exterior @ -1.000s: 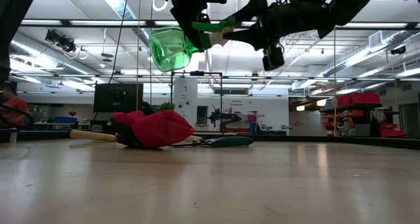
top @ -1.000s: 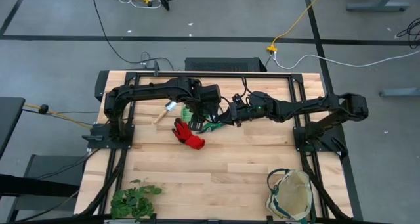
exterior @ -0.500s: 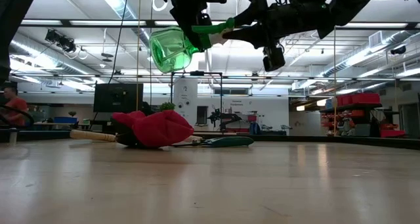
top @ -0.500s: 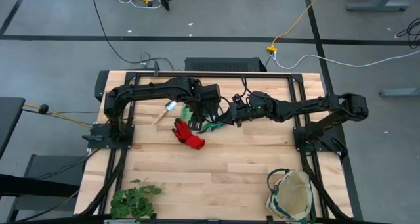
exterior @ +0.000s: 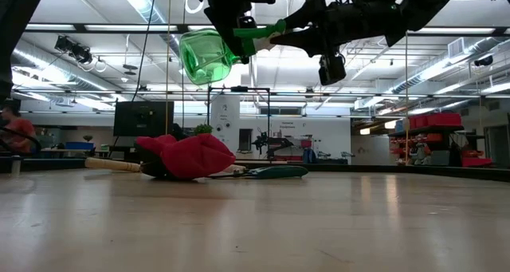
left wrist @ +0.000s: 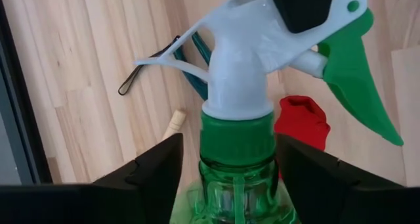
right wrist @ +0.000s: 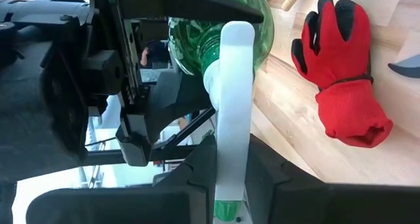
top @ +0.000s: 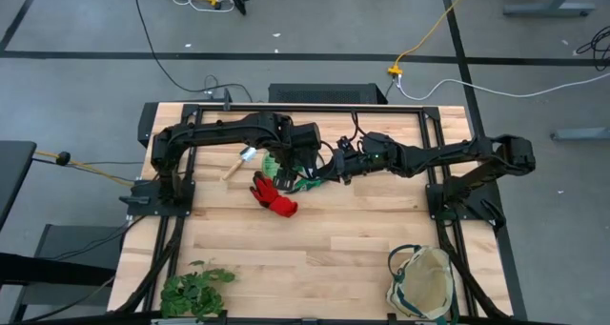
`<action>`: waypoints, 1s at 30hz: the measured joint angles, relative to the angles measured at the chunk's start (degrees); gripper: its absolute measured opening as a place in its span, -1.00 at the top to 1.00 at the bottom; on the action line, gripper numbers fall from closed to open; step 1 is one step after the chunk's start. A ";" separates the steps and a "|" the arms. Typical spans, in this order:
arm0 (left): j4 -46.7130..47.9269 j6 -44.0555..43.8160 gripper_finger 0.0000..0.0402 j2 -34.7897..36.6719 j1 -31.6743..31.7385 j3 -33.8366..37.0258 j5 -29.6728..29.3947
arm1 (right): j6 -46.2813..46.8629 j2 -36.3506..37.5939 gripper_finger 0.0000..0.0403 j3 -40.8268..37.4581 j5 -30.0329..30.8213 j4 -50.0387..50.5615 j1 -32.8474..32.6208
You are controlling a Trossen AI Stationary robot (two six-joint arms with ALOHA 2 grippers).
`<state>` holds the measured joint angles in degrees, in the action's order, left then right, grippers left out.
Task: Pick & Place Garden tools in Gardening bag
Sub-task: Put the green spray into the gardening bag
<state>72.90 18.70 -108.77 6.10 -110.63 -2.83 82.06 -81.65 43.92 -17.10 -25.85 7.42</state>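
Above the glove point(exterior: 187, 155) — left gripper point(left wrist: 223, 168) has released bottle point(exterior: 205, 57).

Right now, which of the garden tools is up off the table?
The green spray bottle: it hangs in the air between the two arms, while the red glove and the other tools lie on the wood.

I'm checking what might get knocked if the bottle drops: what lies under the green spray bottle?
Under the airborne spray bottle the table holds the red glove, dark shears and a wooden handle. The arms hide most of that spot from above.
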 joint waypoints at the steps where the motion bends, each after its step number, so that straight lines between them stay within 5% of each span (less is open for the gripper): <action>1: 0.00 0.00 -0.28 0.00 -0.16 0.00 -0.03 | 0.00 0.00 0.73 0.00 0.00 0.00 0.00; 17: 4.13 -0.07 -0.32 2.30 -1.83 -1.71 -2.71 | 0.00 0.00 0.72 0.00 0.04 -0.03 0.00; 30: 8.37 -1.85 -0.25 2.47 -1.86 -16.02 -4.02 | -0.44 0.00 0.72 0.00 0.07 0.04 0.00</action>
<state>81.28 16.85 -106.30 4.24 -126.65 -6.85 81.62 -81.65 43.92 -17.04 -25.80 7.42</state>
